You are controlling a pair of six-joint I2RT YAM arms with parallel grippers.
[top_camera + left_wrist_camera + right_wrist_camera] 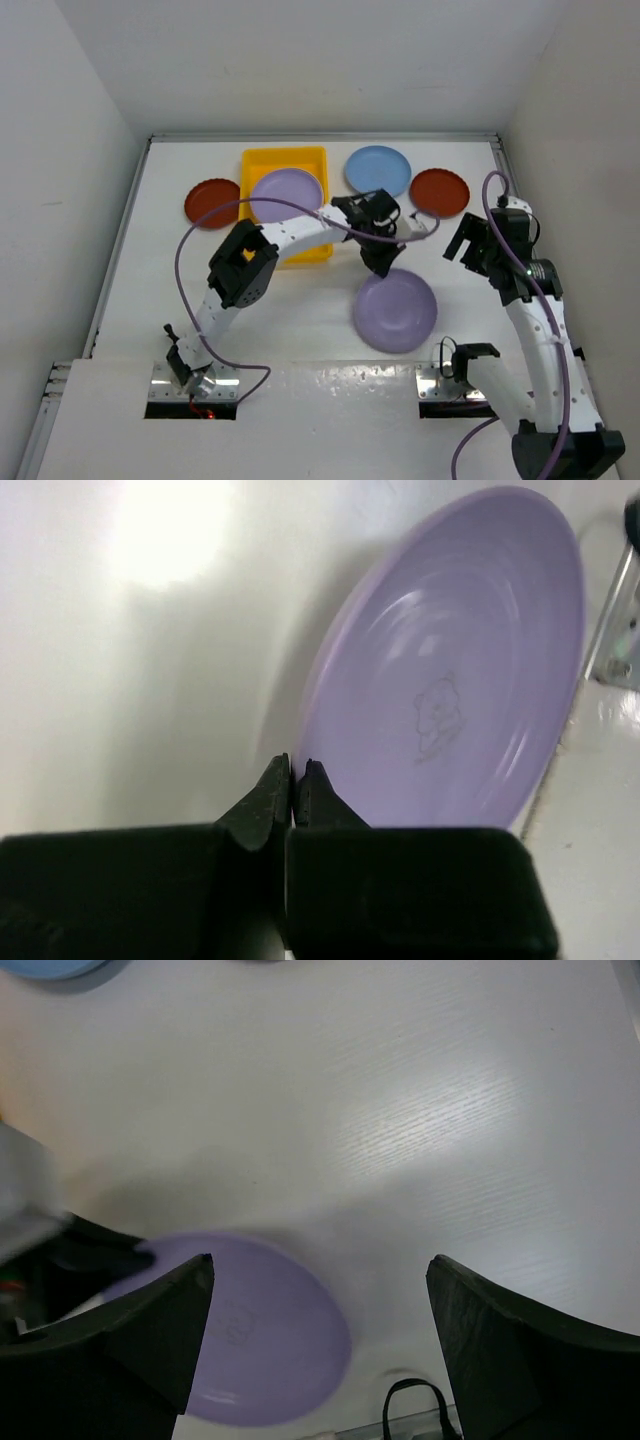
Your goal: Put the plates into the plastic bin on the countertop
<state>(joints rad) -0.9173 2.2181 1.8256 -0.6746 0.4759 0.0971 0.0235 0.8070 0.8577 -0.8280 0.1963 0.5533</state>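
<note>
We note lilac plate (450, 660): smooth, satin sheen, faint concentric rings. Countertop (420, 1110): white, fine linear grain, soft glare patches. Left gripper (293, 775): matt black plastic. Yellow bin (285, 152): smooth plastic, we judge.

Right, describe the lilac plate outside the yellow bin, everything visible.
The lilac plate is round, shallow and satiny, with a raised rim and a faint outline drawing at its centre. It is whole, empty and face up, just above the white countertop near the front edge, between the two arm bases. The left gripper, fingers nearly closed, pinches its far rim. Nothing else touches it.
</note>
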